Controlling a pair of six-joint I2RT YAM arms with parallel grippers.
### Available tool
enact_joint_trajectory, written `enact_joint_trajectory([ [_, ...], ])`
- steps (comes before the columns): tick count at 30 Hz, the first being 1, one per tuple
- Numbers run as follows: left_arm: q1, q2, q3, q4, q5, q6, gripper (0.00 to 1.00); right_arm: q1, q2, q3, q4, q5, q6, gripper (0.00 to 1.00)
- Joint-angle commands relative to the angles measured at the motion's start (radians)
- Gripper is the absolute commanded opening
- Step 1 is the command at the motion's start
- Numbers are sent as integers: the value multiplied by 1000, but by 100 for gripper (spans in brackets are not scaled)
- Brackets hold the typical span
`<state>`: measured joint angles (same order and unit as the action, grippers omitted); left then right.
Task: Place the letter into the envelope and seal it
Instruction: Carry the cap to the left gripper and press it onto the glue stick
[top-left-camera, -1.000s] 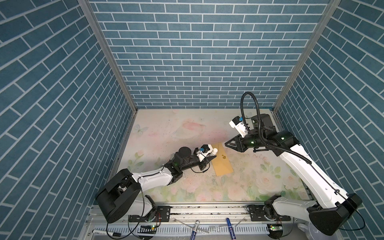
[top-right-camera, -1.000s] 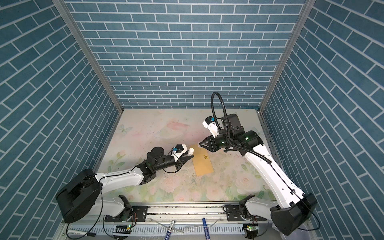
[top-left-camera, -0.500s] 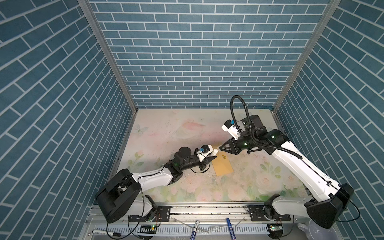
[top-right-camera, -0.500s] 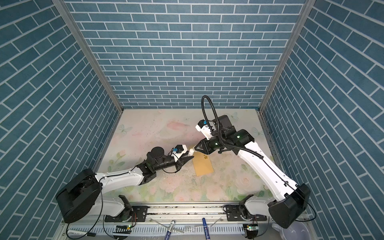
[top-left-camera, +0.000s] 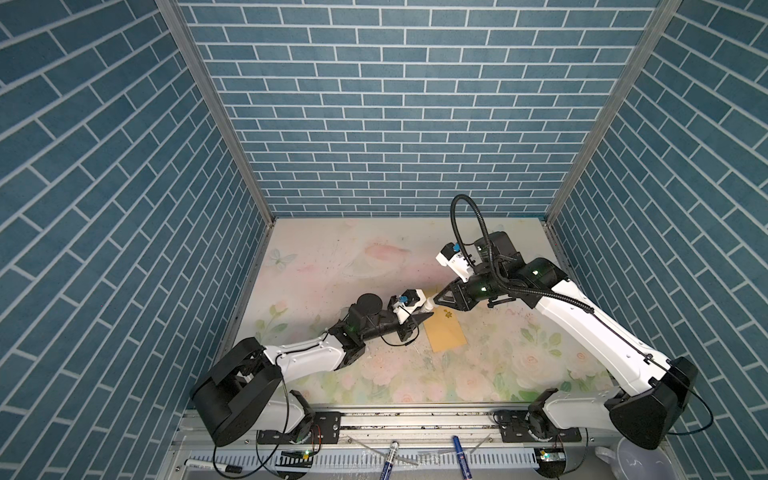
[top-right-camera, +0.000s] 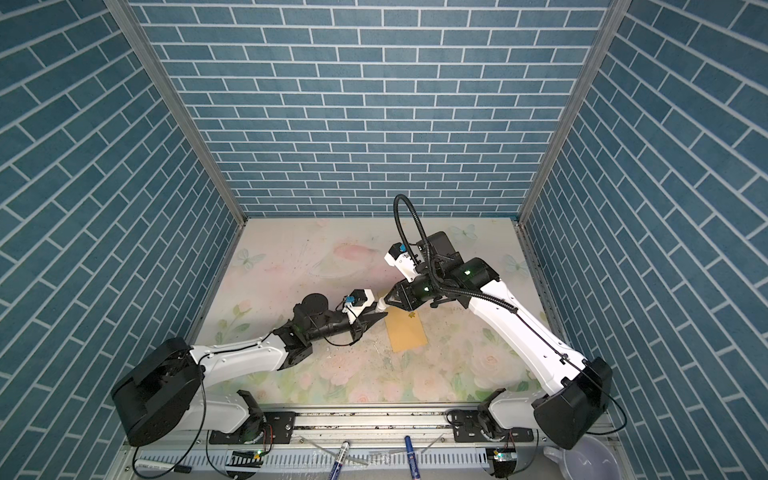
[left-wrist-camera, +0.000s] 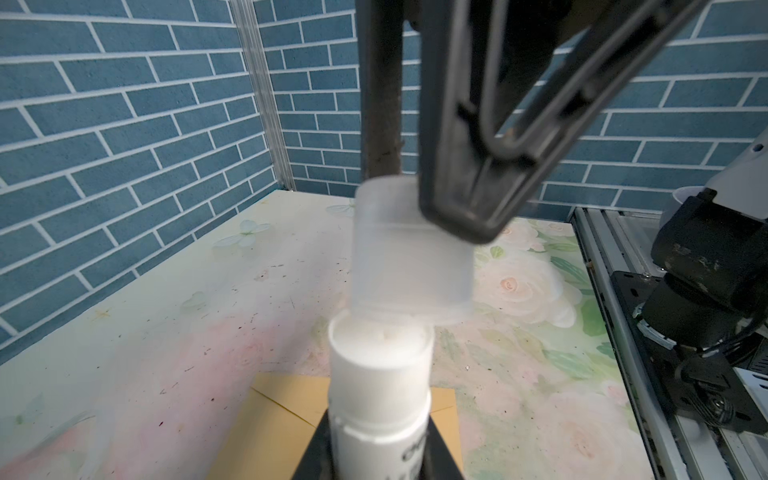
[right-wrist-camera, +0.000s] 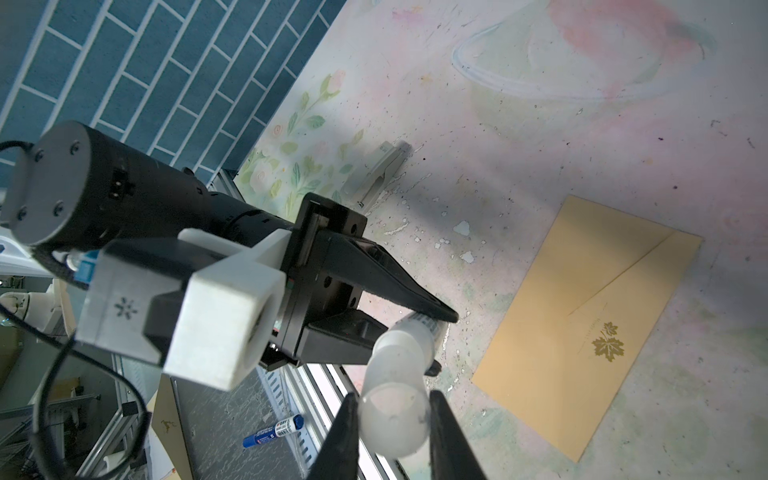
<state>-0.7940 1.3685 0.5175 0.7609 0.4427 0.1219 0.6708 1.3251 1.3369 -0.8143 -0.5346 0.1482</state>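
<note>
**Item 1. Envelope.** Long, narrow tan-yellow kraft paper envelope (top-left-camera: 446, 337) with a small gold leaf emblem (right-wrist-camera: 609, 347).
- It lies flat near the middle of the floral-printed counter (top-left-camera: 374, 257).
- Its long axis runs from the back edge toward the front edge, slightly skewed, with the emblem end toward the back.
- The pointed flap is folded down over the body. Whether it is stuck cannot be told.

**Item 2. Letter.** The pale cream paper sheet is not in view anywhere. It is judged to be inside the envelope.

**Item 3. Glue stick.** White cylindrical plastic glue-stick tube (left-wrist-camera: 380, 395).
- The left fingers (right-wrist-camera: 395, 282) are closed narrowly round its body.
- It is raised above the envelope's back end, with its open end pointing toward the right arm.

**Item 4. Cap.** Translucent round plastic cap (left-wrist-camera: 411, 257).
- It is pinched between the right fingers (right-wrist-camera: 343, 444).
- Its mouth faces the tube's open end, touching the rim or just off it.
- In the left wrist view it sits slightly off-line and tilted.

**Item 5. Governing relation.**
- Tube and cap lie nearly on one line, from the left arm to the right arm, crossing above the envelope's back short end.
- Whether the cap is going on or coming off cannot be told. Either move is judged to run along that line.
- If the cap is going on, the small offset wants squaring first.
- In both top views the left fingers are the nearer to the envelope, at its back-left corner.
</note>
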Motion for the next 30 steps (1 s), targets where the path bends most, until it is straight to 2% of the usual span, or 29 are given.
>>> enact_joint_trajectory([
  [1,2,-21,25,36,21,-8,0,15,12,-16,8,-2,-40,2],
  [9,3,-17,27,41,27,-11,0,24,19,-15,6,9,-50,2],
  [22,2,-17,22,49,28,-17,0,26,-56,-9,-13,155,-71,2],
  [30,2,-17,21,55,31,-21,0,26,-21,-10,-13,101,-61,2],
])
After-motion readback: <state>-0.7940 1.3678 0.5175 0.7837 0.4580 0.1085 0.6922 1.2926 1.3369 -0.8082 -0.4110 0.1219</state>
